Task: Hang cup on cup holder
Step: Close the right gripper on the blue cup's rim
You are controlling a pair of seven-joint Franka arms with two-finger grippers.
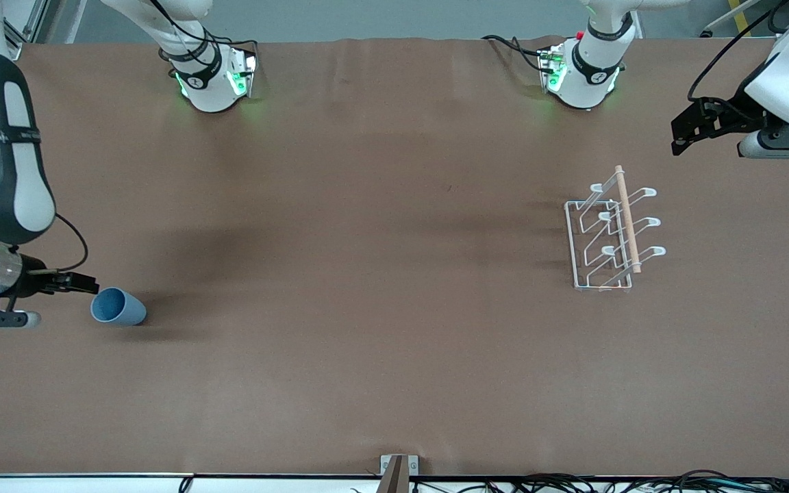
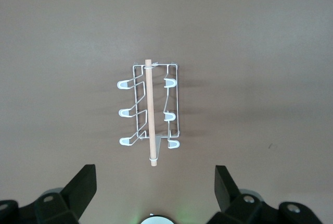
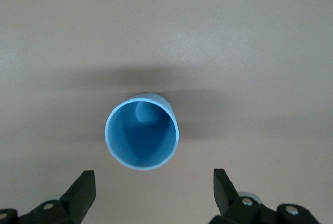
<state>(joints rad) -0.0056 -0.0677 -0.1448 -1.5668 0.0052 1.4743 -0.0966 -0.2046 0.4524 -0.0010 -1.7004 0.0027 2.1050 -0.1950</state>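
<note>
right gripper [image 3: 151, 195] gapes empty at cup [image 3: 142, 131], whose dark inside its wrist view shows.

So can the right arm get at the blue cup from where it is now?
Probably yes. The right claw is open beside the cup, which stands upright with its mouth facing up, and nothing lies between them.

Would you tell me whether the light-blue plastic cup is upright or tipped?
Upright: the light-blue plastic tumbler stands on its base, mouth up.
</note>
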